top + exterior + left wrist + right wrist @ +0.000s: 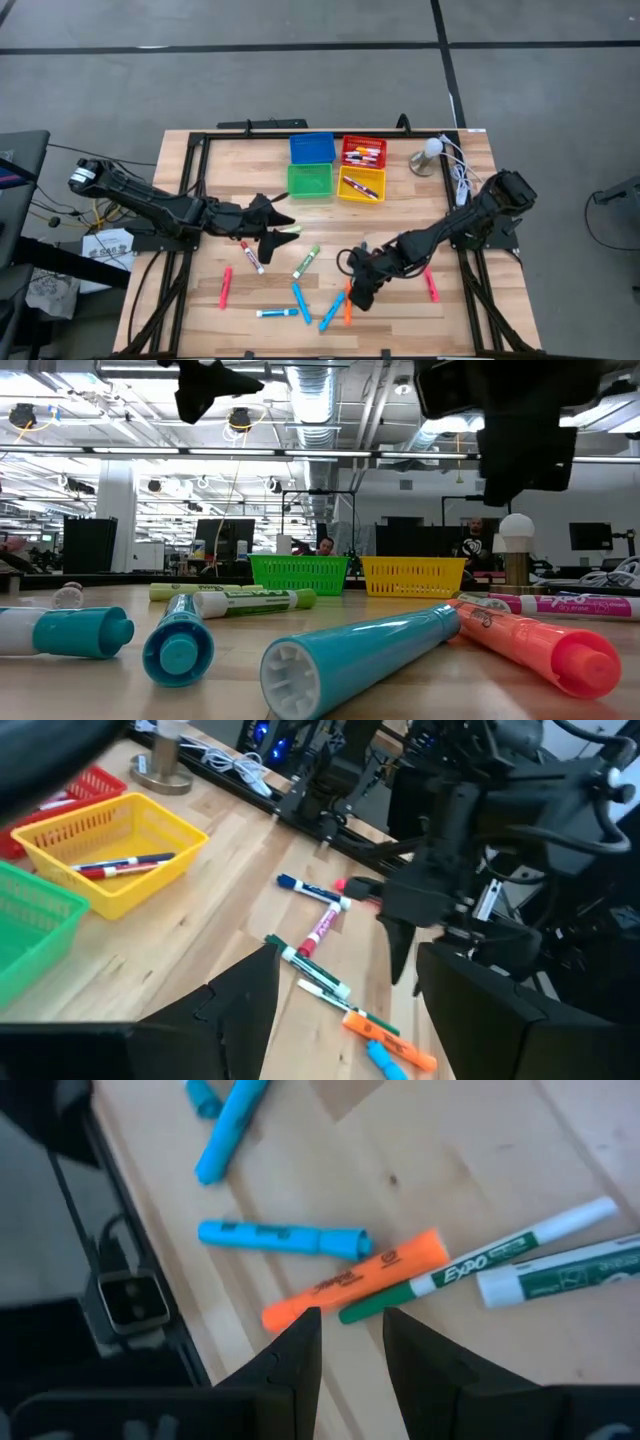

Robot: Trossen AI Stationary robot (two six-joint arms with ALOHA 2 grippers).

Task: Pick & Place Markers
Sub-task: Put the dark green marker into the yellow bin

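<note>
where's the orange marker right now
In the high view the orange marker lies near the table's front edge, right of centre, beside a blue marker, just under the right gripper.

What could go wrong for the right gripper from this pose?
1. The right gripper, part open and empty, hangs over the orange marker, which touches a green marker; closing may pinch both.
2. A blue marker lies against the orange one and may get knocked.

markers [300, 290] crowd front, bins [336, 167] block rear
</note>
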